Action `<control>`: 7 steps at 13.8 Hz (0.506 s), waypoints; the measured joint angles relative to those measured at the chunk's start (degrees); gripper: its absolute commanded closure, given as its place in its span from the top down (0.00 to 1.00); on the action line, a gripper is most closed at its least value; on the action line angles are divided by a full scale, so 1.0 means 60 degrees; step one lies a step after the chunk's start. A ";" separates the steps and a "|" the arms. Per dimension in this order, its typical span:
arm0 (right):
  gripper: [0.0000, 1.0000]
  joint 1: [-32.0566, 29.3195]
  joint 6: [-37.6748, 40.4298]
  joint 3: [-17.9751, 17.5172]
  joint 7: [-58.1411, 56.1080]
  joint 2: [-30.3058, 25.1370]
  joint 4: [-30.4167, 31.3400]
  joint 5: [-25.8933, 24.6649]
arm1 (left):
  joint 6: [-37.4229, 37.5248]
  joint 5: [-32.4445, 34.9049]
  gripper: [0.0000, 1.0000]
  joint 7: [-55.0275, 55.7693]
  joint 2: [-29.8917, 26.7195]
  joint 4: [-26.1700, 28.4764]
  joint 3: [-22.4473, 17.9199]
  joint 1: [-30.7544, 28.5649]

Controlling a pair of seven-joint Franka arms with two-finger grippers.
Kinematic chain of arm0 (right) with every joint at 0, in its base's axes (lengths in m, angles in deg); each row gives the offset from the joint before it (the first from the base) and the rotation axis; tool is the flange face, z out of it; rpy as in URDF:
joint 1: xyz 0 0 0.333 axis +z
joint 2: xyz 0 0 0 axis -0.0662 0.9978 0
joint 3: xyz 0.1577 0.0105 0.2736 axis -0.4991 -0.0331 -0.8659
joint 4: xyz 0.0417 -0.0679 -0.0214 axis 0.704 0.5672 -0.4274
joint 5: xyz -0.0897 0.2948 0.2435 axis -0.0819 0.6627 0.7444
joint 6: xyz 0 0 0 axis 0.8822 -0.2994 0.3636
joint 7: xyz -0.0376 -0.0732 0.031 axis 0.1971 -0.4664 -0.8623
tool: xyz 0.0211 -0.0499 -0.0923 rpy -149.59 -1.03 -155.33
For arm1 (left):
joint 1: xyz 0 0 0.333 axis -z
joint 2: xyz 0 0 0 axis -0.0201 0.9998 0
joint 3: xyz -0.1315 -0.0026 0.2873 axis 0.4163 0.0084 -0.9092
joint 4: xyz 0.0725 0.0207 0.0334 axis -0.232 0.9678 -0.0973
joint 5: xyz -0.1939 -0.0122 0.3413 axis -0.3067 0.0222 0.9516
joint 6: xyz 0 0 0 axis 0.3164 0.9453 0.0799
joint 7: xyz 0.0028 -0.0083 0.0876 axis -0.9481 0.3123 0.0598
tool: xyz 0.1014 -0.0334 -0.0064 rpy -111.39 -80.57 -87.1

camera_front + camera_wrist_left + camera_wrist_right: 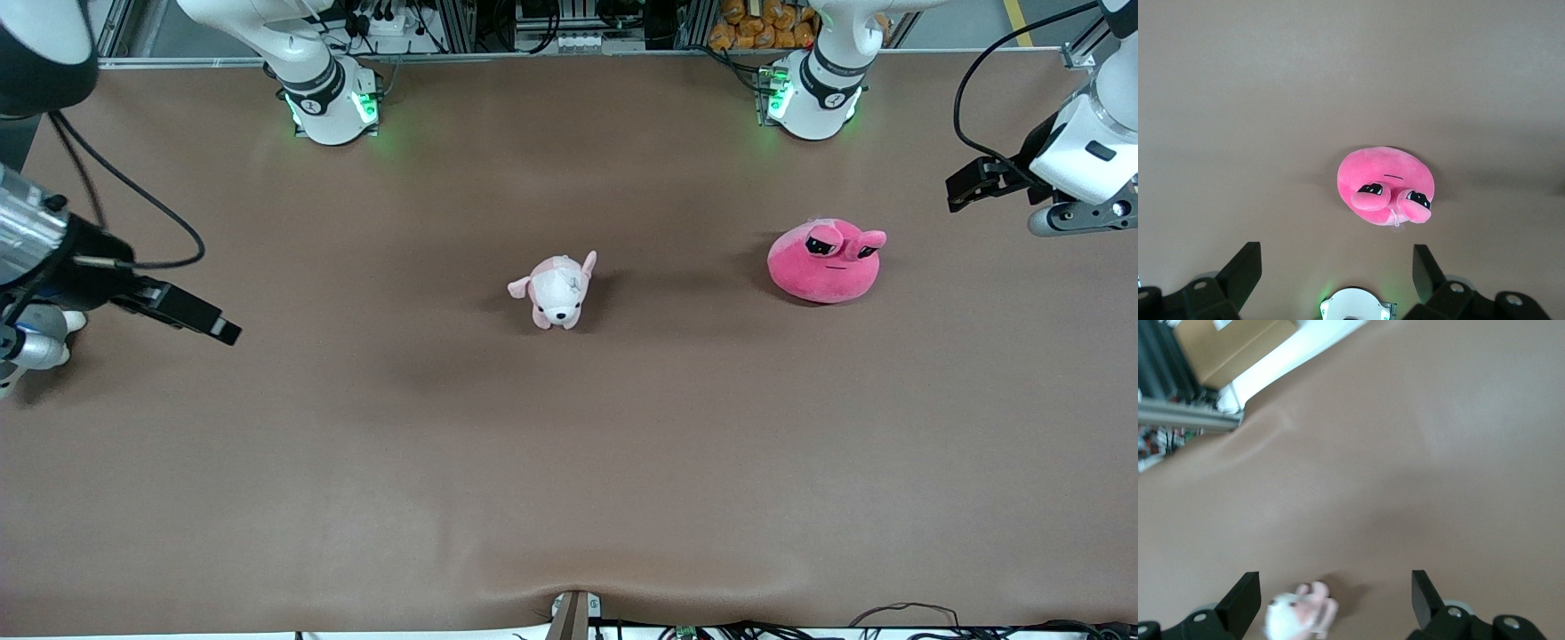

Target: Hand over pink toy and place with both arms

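Note:
The pink toy (825, 263), a round hot-pink plush with two eye stalks and droopy black eyes, sits on the brown table toward the left arm's end. My left gripper (971, 187) hangs over the table's end beside the toy, apart from it. In the left wrist view the pink toy (1385, 185) lies ahead of the left gripper (1337, 267), whose fingers stand wide open and empty. My right gripper (213, 324) hovers over the right arm's end of the table, open with nothing in it. The right wrist view shows its open gripper (1336, 593).
A small pale pink-and-white puppy plush (558, 290) lies at the table's middle; the same puppy (1298, 617) appears in the right wrist view. The arm bases (333, 102) (813, 93) stand along the table's back edge. A clamp (573, 613) sits at the front edge.

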 measured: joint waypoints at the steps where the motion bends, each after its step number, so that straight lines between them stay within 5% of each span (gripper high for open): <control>1: 1.00 0.0071 0.0214 -0.0001 0.0835 -0.0002 -0.0044 0.0001 | 0.0000 0.0000 1.00 0.0000 0.0000 0.0027 0.0000 0.0000; 7: 1.00 0.0093 0.3085 0.0032 0.3068 -0.0035 -0.0202 0.0117 | 0.0000 0.0000 1.00 0.0001 0.0011 0.0177 0.0000 0.0000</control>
